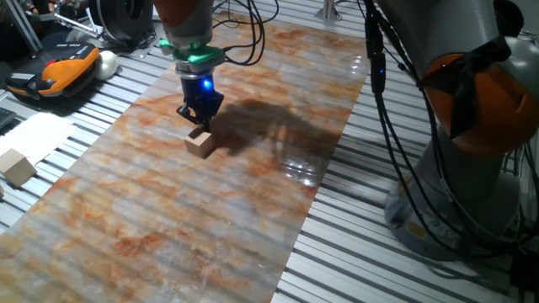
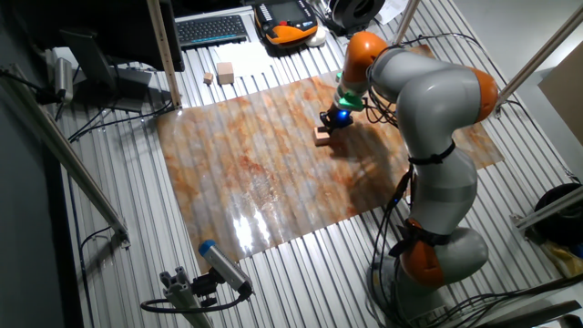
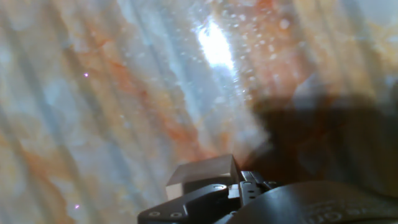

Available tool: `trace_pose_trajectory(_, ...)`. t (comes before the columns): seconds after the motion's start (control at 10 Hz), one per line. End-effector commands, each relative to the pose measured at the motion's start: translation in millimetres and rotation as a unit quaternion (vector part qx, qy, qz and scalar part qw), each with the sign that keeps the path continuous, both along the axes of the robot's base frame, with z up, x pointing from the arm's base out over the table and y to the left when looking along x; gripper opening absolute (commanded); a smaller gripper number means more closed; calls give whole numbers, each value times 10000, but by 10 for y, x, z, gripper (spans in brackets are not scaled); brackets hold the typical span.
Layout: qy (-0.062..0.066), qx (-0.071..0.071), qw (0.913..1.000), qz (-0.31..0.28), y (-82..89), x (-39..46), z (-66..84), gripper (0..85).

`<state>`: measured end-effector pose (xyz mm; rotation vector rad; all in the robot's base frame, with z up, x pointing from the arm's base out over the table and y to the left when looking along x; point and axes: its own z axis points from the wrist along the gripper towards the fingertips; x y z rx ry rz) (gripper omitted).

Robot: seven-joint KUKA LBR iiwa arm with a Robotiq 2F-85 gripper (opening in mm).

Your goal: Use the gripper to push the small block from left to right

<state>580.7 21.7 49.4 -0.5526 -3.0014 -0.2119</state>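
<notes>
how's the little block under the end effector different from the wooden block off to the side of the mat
The small block lies on the marbled mat, right at the tips of the end effector; the larger block lies off the mat on the slatted table, with a smaller block right beside it. The small block looks tan and smaller; the larger block is paler and bigger. Both are plain wooden blocks.

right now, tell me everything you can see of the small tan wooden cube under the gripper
The small tan wooden cube is plain light-brown wood with sharp edges and no markings. It sits flat and upright on the orange-and-grey marbled mat, towards that mat's far end. The black two-finger gripper with its blue light stands right at the cube's top rear edge, seemingly touching it. In the hand view, the cube shows just beyond the fingers.
</notes>
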Motion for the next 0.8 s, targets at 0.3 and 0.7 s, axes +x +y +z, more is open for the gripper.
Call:
trace_pose_trajectory(0.3,-22,-8,9999,-126,134,-11,-43,0)
trace_pose_trajectory(0.7,-33,-4,9997,-226,237,-19,-21,0)
